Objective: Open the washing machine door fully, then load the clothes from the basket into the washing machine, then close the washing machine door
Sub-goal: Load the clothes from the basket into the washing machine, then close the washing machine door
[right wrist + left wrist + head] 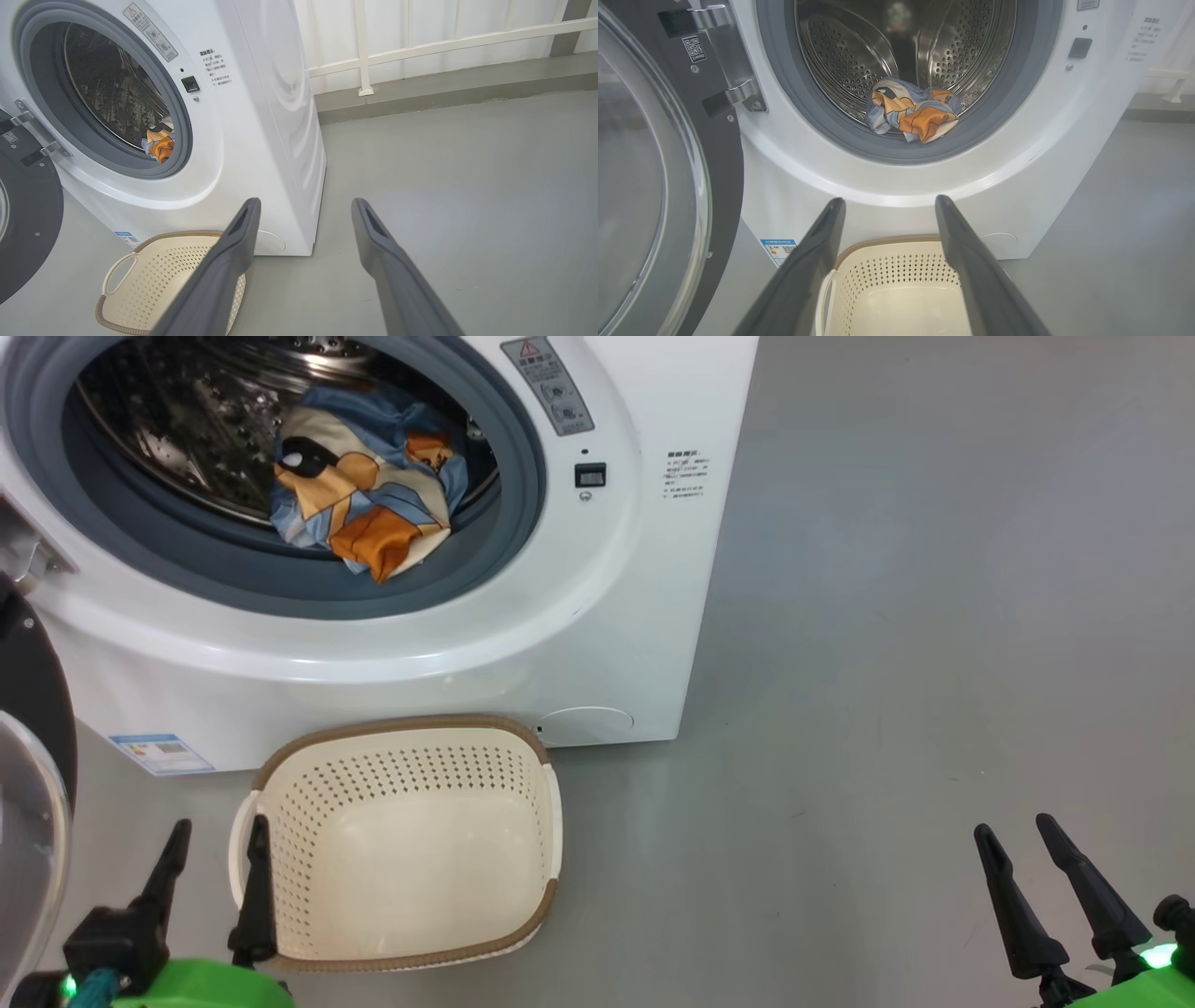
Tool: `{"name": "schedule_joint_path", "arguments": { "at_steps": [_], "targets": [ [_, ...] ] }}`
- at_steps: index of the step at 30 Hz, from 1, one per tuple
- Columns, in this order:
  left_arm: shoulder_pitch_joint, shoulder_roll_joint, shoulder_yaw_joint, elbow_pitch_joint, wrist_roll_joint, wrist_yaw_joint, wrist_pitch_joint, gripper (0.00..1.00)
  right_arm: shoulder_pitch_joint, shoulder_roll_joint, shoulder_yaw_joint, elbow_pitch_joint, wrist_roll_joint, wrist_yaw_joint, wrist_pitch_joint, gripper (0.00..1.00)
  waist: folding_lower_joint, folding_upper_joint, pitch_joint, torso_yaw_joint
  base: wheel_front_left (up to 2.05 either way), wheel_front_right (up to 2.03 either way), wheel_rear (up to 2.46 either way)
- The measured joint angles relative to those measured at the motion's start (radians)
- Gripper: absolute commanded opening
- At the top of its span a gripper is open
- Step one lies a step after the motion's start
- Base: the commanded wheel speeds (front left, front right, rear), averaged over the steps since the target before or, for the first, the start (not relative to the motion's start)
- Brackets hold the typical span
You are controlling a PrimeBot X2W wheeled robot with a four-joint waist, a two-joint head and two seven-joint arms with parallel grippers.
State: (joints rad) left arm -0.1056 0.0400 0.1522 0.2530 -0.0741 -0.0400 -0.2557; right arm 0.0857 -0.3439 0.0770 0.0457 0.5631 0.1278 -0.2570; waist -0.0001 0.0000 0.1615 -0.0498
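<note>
The left gripper (220, 824) stands released at the left side of the small cream-white perforated plastic basket (401, 721). The right gripper (1014, 825), also released, hovers over grey floor (934, 663), well apart. The basket sits before the big white front-loading washing machine (653, 569). The blue, orange and cream printed clothes (364, 485) lie in its steel drum (159, 429). Its round black-rimmed glass door (42, 700) stands swung open at left.

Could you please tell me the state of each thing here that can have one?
washing machine door: open wide.
washing machine: drum exposed, loaded.
clothes: bunched at the drum's front.
basket: upright on the floor, empty.
left gripper: open, holding nothing.
right gripper: open, holding nothing.
</note>
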Motion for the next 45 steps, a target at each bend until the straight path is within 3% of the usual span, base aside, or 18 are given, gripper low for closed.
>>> {"name": "schedule_joint_path", "arguments": {
  "at_steps": [27, 45],
  "targets": [
    [0.066, -0.001, -0.007, -0.066, -0.021, 0.019, 0.000, 1.00, 0.020, 0.003, -0.026, -0.004, -0.001, 0.000, 0.000, 1.00, 0.0001, 0.0000, -0.015, 0.005, -0.03, 0.03, 0.00],
    [0.086, -0.001, -0.020, -0.089, -0.039, 0.017, 0.000, 1.00, 0.022, 0.002, -0.028, -0.009, -0.006, 0.000, 0.000, 1.00, 0.0000, 0.0000, -0.016, 0.025, -1.07, 1.07, 0.00]
  ]
}}
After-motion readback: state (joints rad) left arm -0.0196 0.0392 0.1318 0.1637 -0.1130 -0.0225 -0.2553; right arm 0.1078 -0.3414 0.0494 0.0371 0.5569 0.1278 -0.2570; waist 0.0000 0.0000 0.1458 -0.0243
